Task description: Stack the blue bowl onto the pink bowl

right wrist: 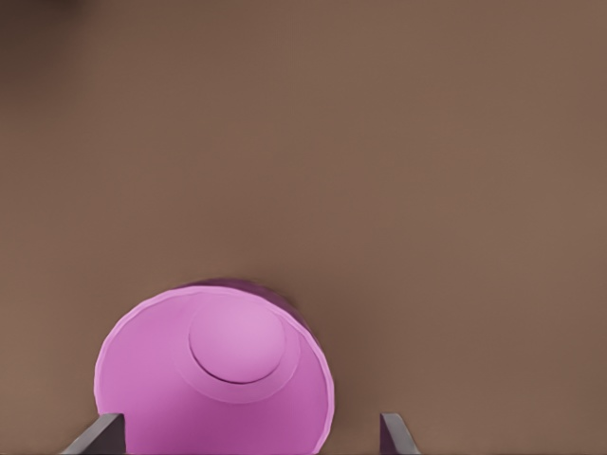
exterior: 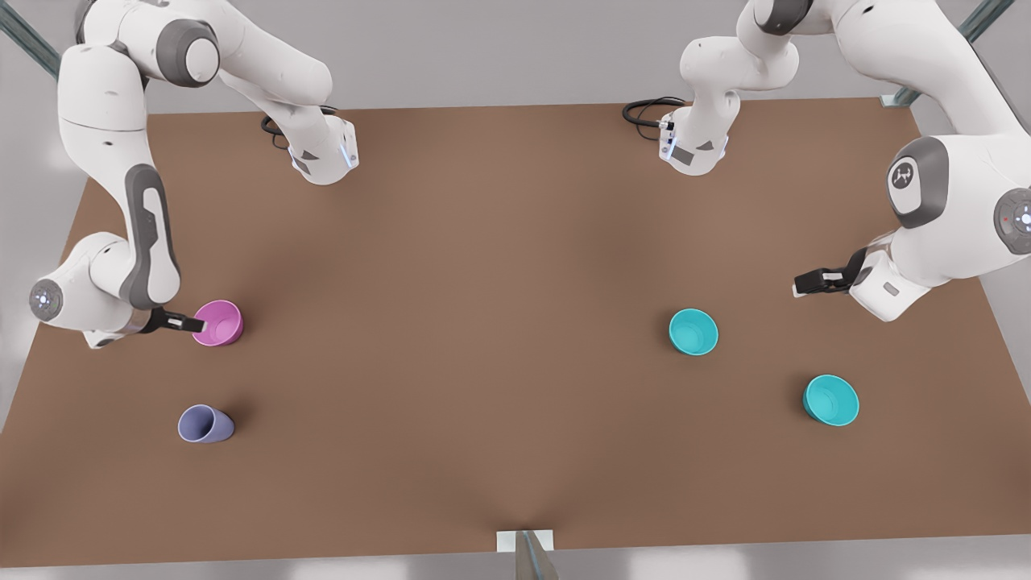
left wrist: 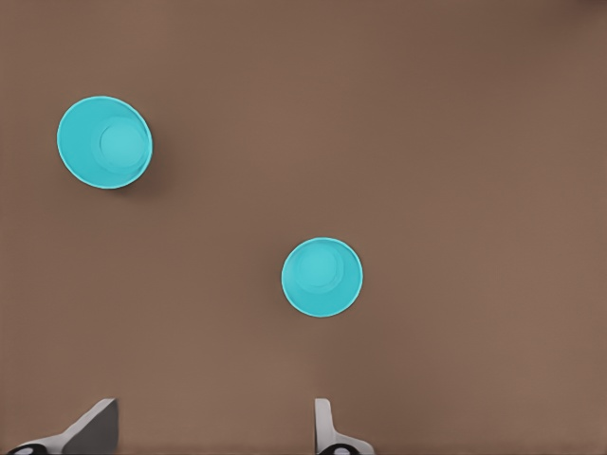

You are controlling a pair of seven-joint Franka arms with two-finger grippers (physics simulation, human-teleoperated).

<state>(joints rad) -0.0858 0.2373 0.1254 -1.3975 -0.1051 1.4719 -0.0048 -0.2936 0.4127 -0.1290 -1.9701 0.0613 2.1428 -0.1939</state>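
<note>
Brown table point(exterior: 499, 338) spreads wide under both arms, and you have trouble brewing on each side. Your right end effector point(exterior: 196, 325), at the front view's left, sits spread open at the pink bowl point(exterior: 218, 322), one finger over its rim; closing there could drag or tip the base you want left standing. Your left end effector point(exterior: 805, 283) hangs open, well apart from both teal bowls. The blue bowl point(exterior: 693, 332) is the nearer one, I judge; its twin point(exterior: 831, 399) invites a mix-up. The lavender cup point(exterior: 205, 424) stands just clear.
</note>
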